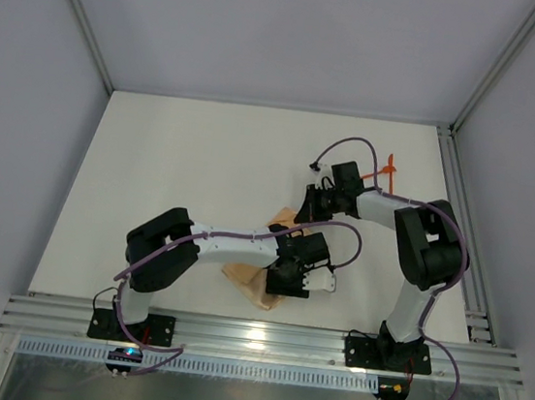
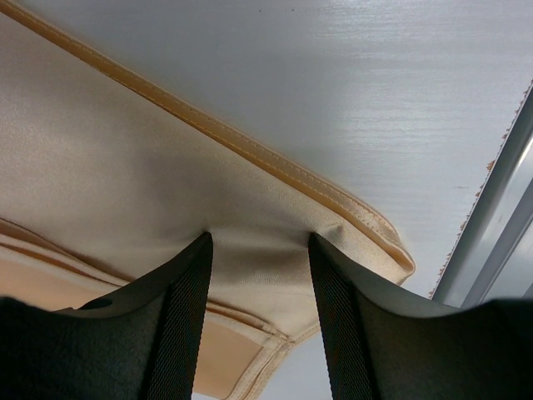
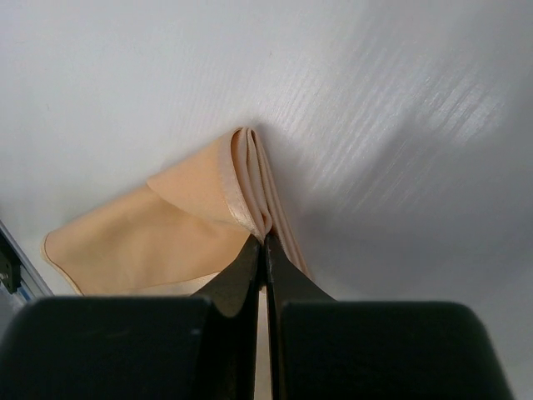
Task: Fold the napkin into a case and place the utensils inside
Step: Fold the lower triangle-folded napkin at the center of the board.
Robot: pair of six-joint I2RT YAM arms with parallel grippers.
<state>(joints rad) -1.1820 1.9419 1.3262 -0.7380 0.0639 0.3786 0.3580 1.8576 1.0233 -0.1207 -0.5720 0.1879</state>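
At six o'clock side of white table (image 1: 202,173), soft peach-orange cloth napkin (image 3: 141,242): right gripper (image 3: 265,240) pinching fold, left gripper (image 2: 260,242) half-spread, pressing cloth; draw fold taut, hems aligned

The napkin (image 1: 250,281) lay on the table (image 1: 182,180), toward its 6 o'clock edge. The left gripper (image 2: 258,242) sat on the napkin's 6 o'clock end, the right gripper (image 3: 265,237) at its 12 o'clock corner. The utensils (image 1: 389,170) lay well apart from it, toward 2 o'clock.
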